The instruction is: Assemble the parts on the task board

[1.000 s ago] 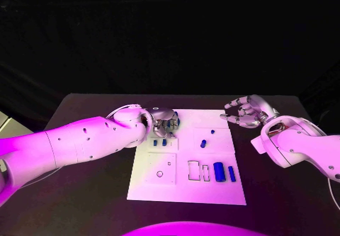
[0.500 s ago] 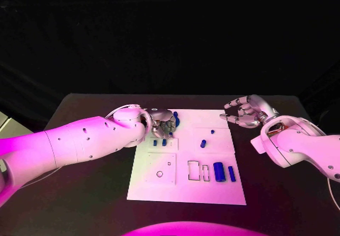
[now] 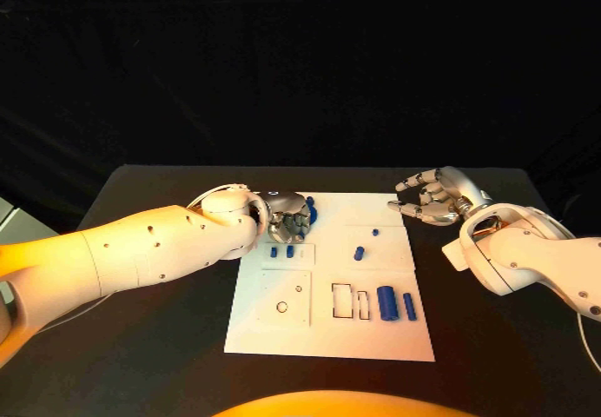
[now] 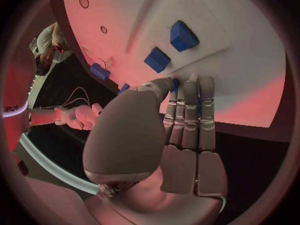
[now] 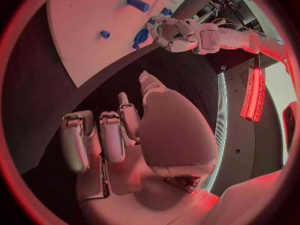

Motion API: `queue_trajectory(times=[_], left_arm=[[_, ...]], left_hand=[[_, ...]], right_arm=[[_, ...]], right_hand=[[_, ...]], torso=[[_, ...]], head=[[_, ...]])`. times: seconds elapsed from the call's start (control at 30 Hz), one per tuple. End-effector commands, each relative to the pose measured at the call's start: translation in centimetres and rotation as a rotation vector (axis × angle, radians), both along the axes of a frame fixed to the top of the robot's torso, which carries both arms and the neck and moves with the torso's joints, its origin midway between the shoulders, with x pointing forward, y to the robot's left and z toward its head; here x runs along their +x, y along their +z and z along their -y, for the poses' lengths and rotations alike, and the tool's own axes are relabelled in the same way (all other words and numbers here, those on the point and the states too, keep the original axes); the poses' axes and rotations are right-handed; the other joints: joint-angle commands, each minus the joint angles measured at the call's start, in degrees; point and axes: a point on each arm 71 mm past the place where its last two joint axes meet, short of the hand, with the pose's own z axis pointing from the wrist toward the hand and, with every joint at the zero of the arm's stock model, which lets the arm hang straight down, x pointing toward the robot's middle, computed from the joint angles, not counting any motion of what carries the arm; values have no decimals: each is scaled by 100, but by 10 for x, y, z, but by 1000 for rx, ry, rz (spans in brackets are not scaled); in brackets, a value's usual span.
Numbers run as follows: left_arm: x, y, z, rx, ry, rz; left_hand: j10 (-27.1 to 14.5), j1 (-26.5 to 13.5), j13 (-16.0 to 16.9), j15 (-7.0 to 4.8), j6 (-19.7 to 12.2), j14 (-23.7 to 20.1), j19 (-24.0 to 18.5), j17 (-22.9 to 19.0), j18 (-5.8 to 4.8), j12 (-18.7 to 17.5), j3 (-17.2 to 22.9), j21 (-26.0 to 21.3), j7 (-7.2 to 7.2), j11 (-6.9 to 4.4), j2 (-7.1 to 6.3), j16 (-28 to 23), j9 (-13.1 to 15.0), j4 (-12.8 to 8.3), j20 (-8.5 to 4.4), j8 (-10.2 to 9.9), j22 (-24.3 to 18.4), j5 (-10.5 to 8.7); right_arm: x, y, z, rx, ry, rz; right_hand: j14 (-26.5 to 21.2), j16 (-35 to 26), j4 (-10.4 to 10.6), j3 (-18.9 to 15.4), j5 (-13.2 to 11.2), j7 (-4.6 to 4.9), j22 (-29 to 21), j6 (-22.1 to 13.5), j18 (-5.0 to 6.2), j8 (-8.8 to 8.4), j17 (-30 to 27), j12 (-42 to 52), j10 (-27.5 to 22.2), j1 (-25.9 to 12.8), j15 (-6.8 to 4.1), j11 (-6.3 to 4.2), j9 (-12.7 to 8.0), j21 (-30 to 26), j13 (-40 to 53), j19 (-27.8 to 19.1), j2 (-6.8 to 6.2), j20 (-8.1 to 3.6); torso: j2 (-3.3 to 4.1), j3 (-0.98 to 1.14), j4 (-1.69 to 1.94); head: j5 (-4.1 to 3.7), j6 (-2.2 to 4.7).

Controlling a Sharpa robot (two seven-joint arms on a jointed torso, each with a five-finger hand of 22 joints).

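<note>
On task board (image 3: 376,339) — several blue parts (image 3: 387,303); left hand (image 3: 291,219) pinches one, right hand (image 3: 432,198) curled, empty.

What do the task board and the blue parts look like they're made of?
The task board looks like a matte white sheet, perhaps plastic or card: flat, thin-edged, no glare, with thin dark outlines marked on it. The blue parts look like solid moulded plastic with an even colour and a dull finish; the blocks in the left wrist view show crisp edges. Neither material is certain from looks alone.

White task board (image 3: 328,330) carries scattered blue parts (image 3: 387,303).
</note>
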Motion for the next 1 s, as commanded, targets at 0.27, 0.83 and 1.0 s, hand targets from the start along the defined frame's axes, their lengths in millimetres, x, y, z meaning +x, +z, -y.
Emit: queue_trajectory(times=[0.27,0.83,1.0], left_arm=[[-2,-4,2,-17,-5,-18],[-5,14,-12,-187,57,-34],[-6,23,-21,-226,81,-46]], left_hand=[[319,-177,-79,-31,195,115,43,-25,42,-220,266,304,3,-37,-15,86,52,-246,-20,-97,328,-38],[876,-571,-125,-80,584,1340,318,2264,-44,-742,456,741,-57,-102,25,1914,240,-643,-65,-241,871,-45],[902,-593,-124,-82,602,1369,363,2330,-56,-771,457,778,-62,-105,26,1953,252,-655,-63,-249,930,-43]], right_arm=[[-1,1,-2,0,12,10],[0,0,-1,0,11,11],[0,1,-1,0,10,11]], right_hand=[[485,-14,-12,34,21,2,1446,-26,-46,27,1065,-3,-9,-35,-33,-14,-7,-16,232,533,22,-35],[485,-15,-13,41,23,1,1443,-24,-44,35,1064,-1,-7,-29,-35,-15,-9,-24,233,529,27,-35],[485,-15,-13,41,23,1,1443,-24,-44,35,1064,-1,-7,-29,-35,-15,-9,-24,233,529,27,-35]], torso=[[-1,5,1],[-12,8,3],[-11,8,11]], head=[[-4,6],[-14,65],[-19,70]])
